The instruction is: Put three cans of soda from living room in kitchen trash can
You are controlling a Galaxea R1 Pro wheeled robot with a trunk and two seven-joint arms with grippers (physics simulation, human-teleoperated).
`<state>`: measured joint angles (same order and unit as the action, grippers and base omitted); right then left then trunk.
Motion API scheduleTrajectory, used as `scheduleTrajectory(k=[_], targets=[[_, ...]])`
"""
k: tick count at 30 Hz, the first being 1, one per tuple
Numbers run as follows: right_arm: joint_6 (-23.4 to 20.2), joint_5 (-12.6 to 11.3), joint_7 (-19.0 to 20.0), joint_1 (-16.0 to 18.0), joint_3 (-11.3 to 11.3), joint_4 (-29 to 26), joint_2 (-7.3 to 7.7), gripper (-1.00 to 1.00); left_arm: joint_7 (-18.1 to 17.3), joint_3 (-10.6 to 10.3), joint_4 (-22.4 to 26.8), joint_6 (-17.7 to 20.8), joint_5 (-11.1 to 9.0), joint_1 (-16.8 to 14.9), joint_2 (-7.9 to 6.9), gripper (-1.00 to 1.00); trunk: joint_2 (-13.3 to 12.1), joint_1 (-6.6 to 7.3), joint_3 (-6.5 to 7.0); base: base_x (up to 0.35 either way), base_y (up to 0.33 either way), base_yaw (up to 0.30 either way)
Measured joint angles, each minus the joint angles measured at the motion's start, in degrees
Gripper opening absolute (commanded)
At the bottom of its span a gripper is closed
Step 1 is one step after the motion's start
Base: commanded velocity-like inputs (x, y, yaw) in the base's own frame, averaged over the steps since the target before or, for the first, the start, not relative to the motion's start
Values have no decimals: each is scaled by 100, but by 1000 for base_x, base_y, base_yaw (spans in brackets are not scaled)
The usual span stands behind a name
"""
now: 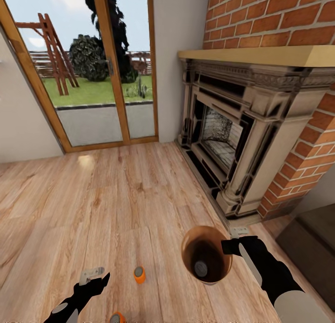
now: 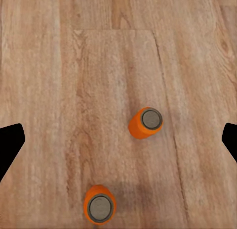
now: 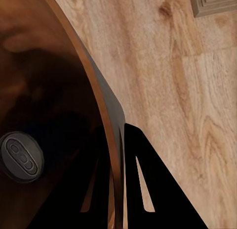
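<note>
The brown tash can (image 1: 206, 254) is held at its rim by my right gripper (image 1: 231, 246), which is shut on the wall with one finger inside and one outside (image 3: 148, 189). One can of soda lies in the bin, its grey top (image 1: 201, 268) facing up (image 3: 20, 156). A second orange can (image 1: 139, 274) stands on the wood floor left of the bin. A third can (image 1: 117, 318) shows at the lower edge. My left gripper (image 1: 95, 279) hangs open above the floor, with both floor cans (image 2: 145, 122) (image 2: 100, 207) below it, between its spread fingers (image 2: 10, 145).
This is the living room. A brick fireplace (image 1: 232, 137) with a stone surround rises on the right, close behind the bin. Wood-framed glass doors (image 1: 93, 67) stand at the back left. A dark low block (image 1: 311, 239) sits at the far right. Bare wood floor (image 1: 93, 197) stretches ahead.
</note>
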<state>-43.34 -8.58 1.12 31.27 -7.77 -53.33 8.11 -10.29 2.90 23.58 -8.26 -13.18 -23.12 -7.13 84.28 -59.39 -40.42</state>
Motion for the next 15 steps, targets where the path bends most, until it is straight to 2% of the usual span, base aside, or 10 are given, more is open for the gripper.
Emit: scheduleTrajectory(k=[6,15], targets=[[0,4,0,0,-6,0,0,-100,0,0,-2,0,0,0,0,100,0,0,-55,0,0,0],[0,1,0,-1,-8,0,-1,-100,-2,0,-2,0,0,0,0,100,359,-197,-298,0,0,0]])
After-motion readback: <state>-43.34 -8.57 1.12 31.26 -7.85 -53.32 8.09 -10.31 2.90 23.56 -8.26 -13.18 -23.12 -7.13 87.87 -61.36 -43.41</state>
